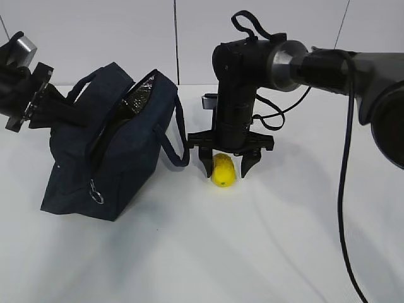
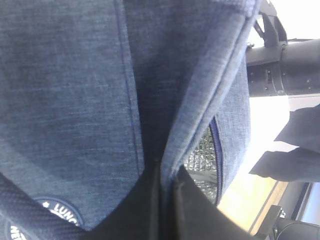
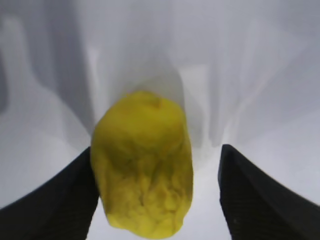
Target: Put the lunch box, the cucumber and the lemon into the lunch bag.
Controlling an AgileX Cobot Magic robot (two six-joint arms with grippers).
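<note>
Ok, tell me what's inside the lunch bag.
Through the open zipper of the lunch bag, only silver foil lining shows. The fabric walls cover everything deeper, so whether the lunch box or cucumber is inside cannot be told.

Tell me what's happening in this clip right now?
The left hand is pinching the lunch bag by its upper edge, tilting it with the zipper open and silver lining showing. The right hand is open and straddles the lemon, which lies on the white table beside the bag. Lunch box and cucumber are not visible.
</note>
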